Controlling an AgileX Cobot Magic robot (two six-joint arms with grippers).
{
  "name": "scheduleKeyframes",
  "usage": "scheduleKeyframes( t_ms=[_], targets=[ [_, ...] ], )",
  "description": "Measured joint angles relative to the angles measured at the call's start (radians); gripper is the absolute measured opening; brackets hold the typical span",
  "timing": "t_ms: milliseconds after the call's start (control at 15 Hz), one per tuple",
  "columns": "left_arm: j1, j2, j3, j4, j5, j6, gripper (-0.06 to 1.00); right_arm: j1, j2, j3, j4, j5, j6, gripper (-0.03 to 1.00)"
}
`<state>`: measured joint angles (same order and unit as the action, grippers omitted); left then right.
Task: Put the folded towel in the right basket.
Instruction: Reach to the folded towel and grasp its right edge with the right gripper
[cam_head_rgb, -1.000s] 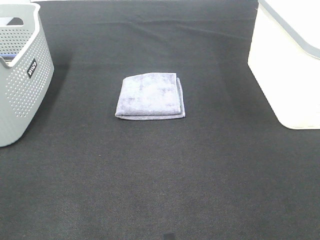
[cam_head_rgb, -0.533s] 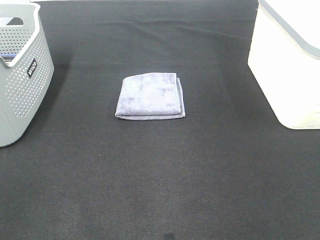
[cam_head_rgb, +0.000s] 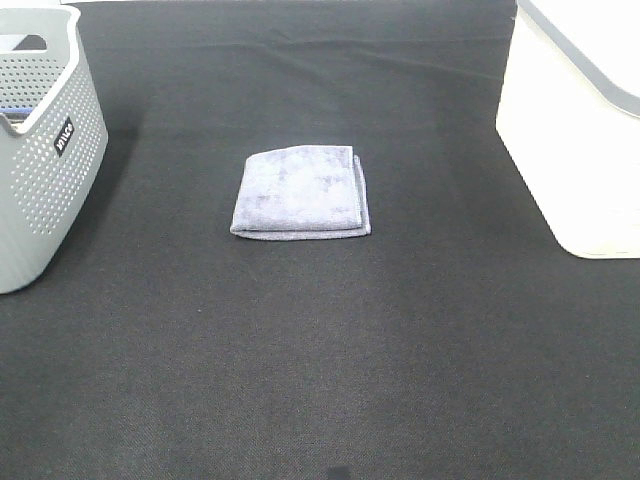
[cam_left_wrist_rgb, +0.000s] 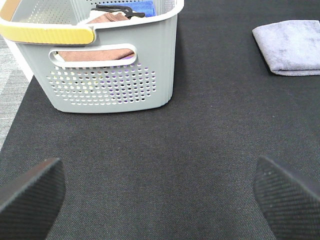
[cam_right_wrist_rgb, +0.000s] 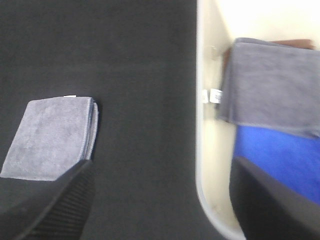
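On the mat (cam_head_rgb: 320, 350), the folded towel (cam_head_rgb: 300, 192) is left untouched.
Left gripper (cam_left_wrist_rgb: 160, 195) and right gripper (cam_right_wrist_rgb: 160, 205) are held spread wide; right basket (cam_head_rgb: 570, 150) is seen at three o'clock.

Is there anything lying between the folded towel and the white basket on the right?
Nothing visible does. Only bare black mat lies between the folded towel and the right basket. The basket's own wall must be cleared, and it already holds a grey cloth and a blue cloth.

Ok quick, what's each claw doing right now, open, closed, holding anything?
Left claw: open, holding nothing.
Right claw: open, holding nothing; the folded towel lies untouched.
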<state>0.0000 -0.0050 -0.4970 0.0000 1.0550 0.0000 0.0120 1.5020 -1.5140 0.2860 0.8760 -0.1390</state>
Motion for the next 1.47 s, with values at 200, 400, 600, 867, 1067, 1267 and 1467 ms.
scheduleKeyframes(
  t_ms=[200, 400, 600, 867, 1067, 1267, 1467],
  targets=[
    [0.0, 0.0, 0.0, 0.0, 0.0, 0.0, 0.97, 0.027, 0.257, -0.237, 0.049, 0.086, -0.007, 0.71],
    [0.0, 0.0, 0.0, 0.0, 0.0, 0.0, 0.97, 0.116, 0.475, -0.439, 0.059, 0.181, -0.01, 0.71],
    [0.0, 0.0, 0.0, 0.0, 0.0, 0.0, 0.97, 0.166, 0.675, -0.589, 0.134, 0.253, -0.01, 0.71],
    [0.0, 0.0, 0.0, 0.0, 0.0, 0.0, 0.97, 0.183, 0.836, -0.655, 0.248, 0.278, -0.01, 0.71],
    [0.0, 0.0, 0.0, 0.0, 0.0, 0.0, 0.97, 0.196, 0.958, -0.696, 0.323, 0.311, -0.017, 0.72],
    [0.0, 0.0, 0.0, 0.0, 0.0, 0.0, 0.97, 0.197, 1.059, -0.745, 0.396, 0.334, -0.035, 0.77],
    [0.0, 0.0, 0.0, 0.0, 0.0, 0.0, 0.97, 0.197, 1.153, -0.81, 0.434, 0.34, -0.045, 0.78]
  ],
)
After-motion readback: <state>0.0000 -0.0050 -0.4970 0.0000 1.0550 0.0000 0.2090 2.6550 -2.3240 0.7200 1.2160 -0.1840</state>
